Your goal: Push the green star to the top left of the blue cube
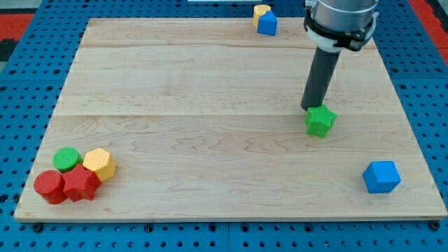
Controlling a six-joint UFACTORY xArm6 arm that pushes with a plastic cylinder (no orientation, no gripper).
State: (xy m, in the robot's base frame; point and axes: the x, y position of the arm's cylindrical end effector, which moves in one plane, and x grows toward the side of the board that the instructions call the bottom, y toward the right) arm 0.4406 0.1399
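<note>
My tip stands on the wooden desk right of centre, its very end touching or all but touching the upper left edge of the green star, so the tip sits at about 10 o'clock from that block. The rod carries no fingers at all, so nothing is grasped; the only contact is the rod end against the star. The blue cube lies well apart from the star, at about 4 o'clock from it, near the desk's lower right corner, which puts the star at about 10 o'clock of the cube. At the desk's top edge, around 12 o'clock from centre and slightly right, a second blue block sits touching a yellow block that is partly hidden behind it. In the lower left corner four blocks huddle together: a green cylinder at the top, a yellow hexagonal block at its 3 o'clock, a red cylinder at the cluster's 8 o'clock, and a red star-like block between the red cylinder and the yellow one.
</note>
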